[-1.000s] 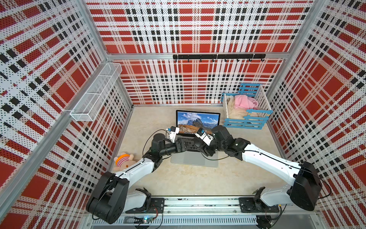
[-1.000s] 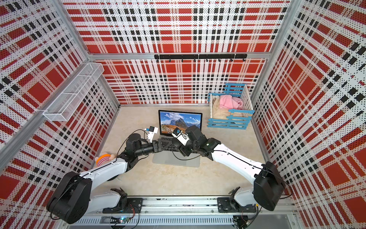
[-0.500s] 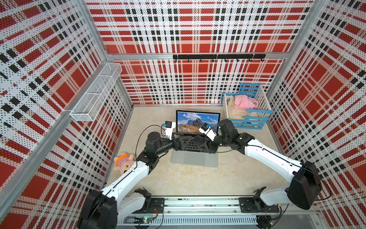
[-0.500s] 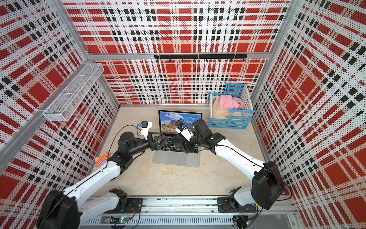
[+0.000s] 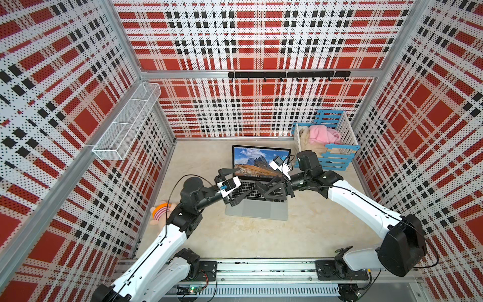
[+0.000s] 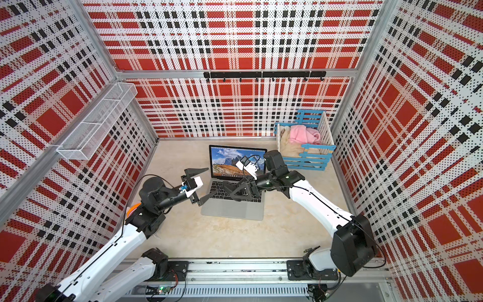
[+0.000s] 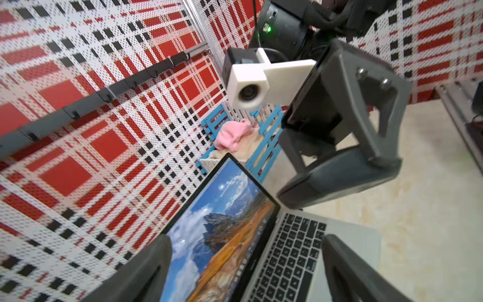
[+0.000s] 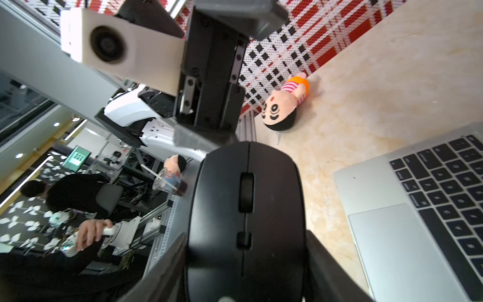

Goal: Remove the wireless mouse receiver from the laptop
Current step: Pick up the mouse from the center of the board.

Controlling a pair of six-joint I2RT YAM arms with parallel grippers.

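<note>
Left fingers (image 5: 228,171) stand spread wide and empty. They hover near the laptop's (image 5: 257,209) left edge, one by the screen's lower left corner and one over the left end of the keys. Right fingers (image 8: 326,269) are closed part-way on the sides of a black mouse (image 8: 245,209), held in the air above the right half of the keyboard.

No view lets me make out the receiver. The laptop's left edge shows no stub that I can tell, and its right edge lies partly under the right arm. The laptop sits open mid-worktop (image 5: 300,235), screen to the far side.

I judge this to be the approach step, with nothing pulled yet. Next, the free left fingers would need to close on the mouse in the air, and the right fingers to let it go.

Count:
- one laptop
- one mouse
- no receiver seen
- one plush doll (image 5: 160,213) by the left wall
- one blue crate (image 5: 337,157) at far right
- one wire basket (image 5: 125,123)
- one hook rail (image 5: 287,75)
</note>
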